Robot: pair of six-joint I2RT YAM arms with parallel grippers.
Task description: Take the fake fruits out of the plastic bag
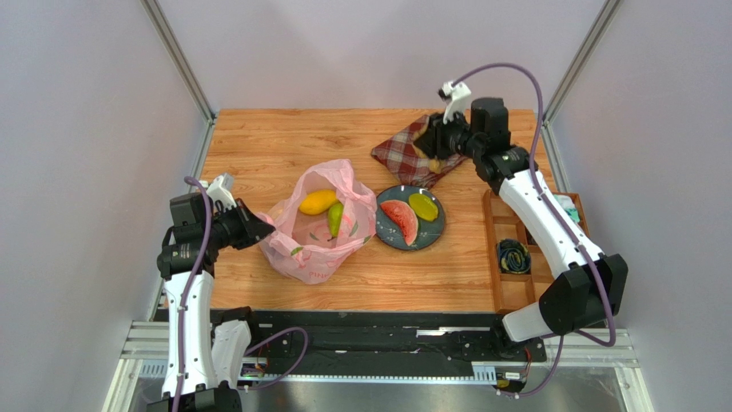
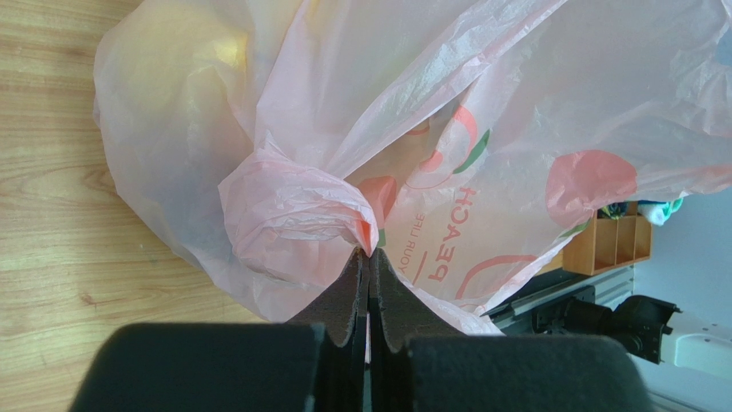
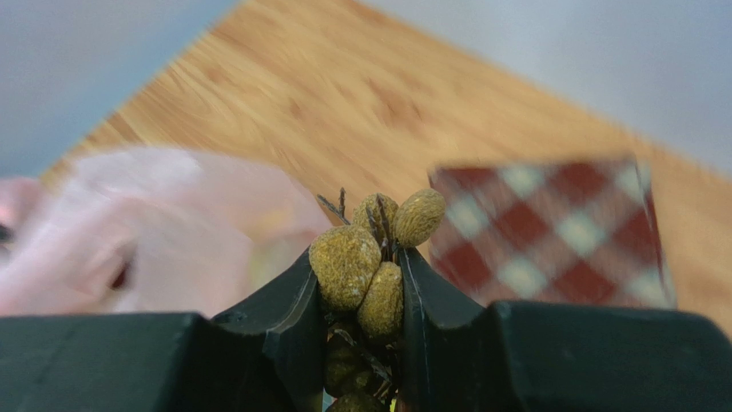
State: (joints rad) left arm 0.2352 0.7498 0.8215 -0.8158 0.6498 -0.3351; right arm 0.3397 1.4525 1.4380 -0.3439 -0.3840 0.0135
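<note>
The right gripper [image 3: 355, 257] is clamping its jaws on the brownish grape bunch [image 3: 418, 216], with the grapes bulging up between the fingertips. It is hanging over the red plaid cloth [image 1: 399, 156] at the far side of the table. Toward the arm bases from it, a dark plate [image 1: 387, 238] is carrying a pink-red slice [image 1: 400, 221] and a yellow-green fruit [image 1: 423, 206]. Further off to its left, the left gripper [image 2: 369, 266] is pinching a bunched fold of the pink plastic bag [image 2: 292, 215], jaws pressed fully together, at the bag's left edge. Just beyond those fingertips the bag's mouth is gaping upward. An elongated yellow fruit [image 1: 317, 202] and a green pear-like fruit [image 1: 335, 220] are lying side by side inside it.
</note>
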